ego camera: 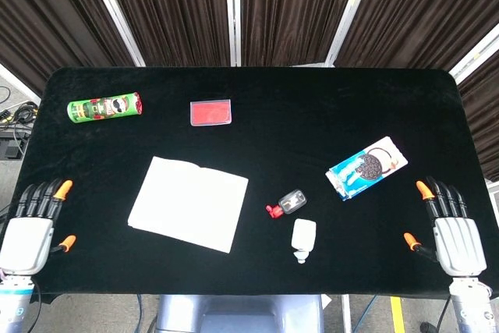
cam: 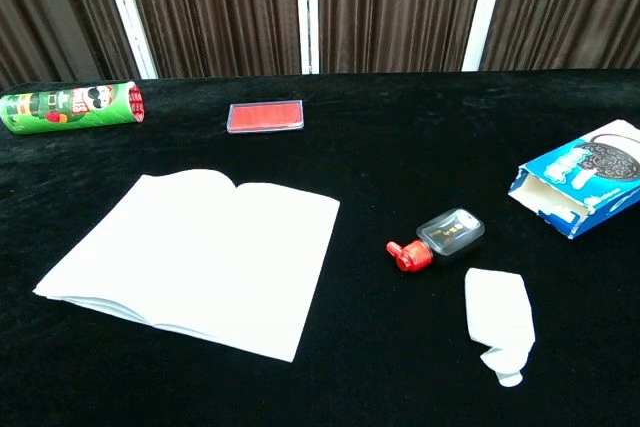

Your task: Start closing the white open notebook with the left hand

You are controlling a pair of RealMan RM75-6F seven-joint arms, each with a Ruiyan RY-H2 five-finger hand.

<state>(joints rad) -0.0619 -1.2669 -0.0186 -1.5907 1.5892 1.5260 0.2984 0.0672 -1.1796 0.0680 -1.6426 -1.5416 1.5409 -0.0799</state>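
The white notebook (ego camera: 189,203) lies open and flat on the black table, left of centre; the chest view shows the notebook (cam: 200,255) with both pages spread. My left hand (ego camera: 31,232) hovers at the table's front left corner, fingers apart and empty, well left of the notebook. My right hand (ego camera: 454,235) is at the front right corner, also spread and empty. Neither hand appears in the chest view.
A green chips can (ego camera: 104,108) lies at the back left and a red card case (ego camera: 210,112) behind the notebook. A small red-capped bottle (ego camera: 286,203), a white tube (ego camera: 303,239) and a blue cookie box (ego camera: 366,167) sit right of centre.
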